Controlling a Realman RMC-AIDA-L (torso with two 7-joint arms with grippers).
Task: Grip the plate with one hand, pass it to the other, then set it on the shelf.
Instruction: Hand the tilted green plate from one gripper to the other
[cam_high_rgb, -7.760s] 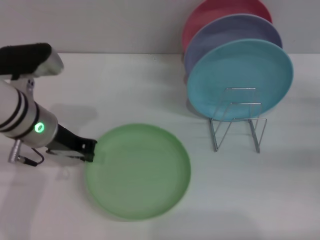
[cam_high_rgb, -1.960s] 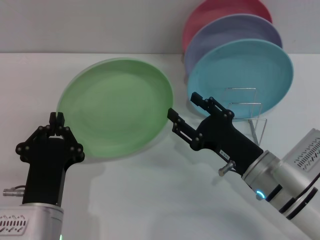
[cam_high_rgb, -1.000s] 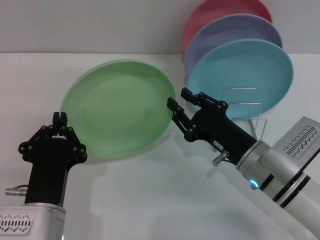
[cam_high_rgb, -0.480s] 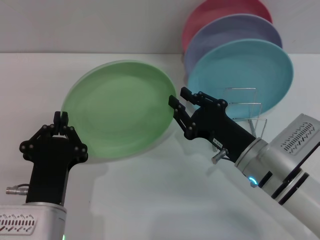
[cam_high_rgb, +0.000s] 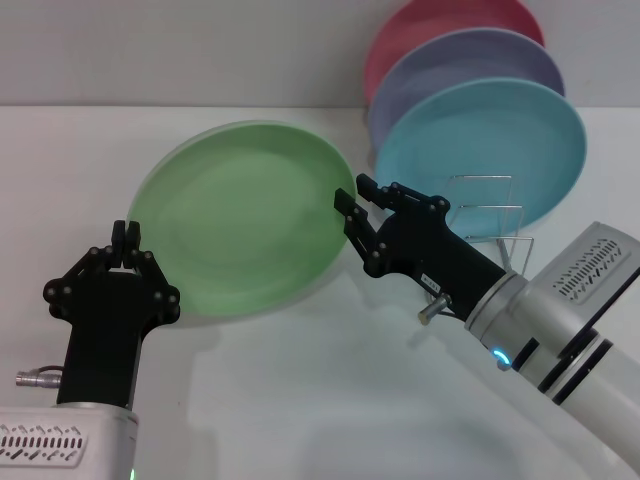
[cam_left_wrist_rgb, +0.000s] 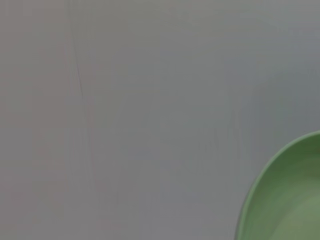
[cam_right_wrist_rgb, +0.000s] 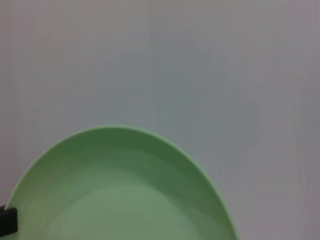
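Two black grippers flank the plate in the head view: a smooth, round, light-green plastic disc with a shallow raised rim, held tilted in the centre-left of the frame, its face toward the camera and its wider axis running left to right. The left gripper, lower left, has its fingers clenched on the plate's lower-left rim. The right gripper, from the lower right, has its fingers closed on the right rim; against half a second ago it has edged slightly leftward. The shelf, thin silver wire, stands at right below a turquoise plate. Left wrist view: only a curved green edge at the lower right. Right wrist view: the plate's upper arc fills the lower half.
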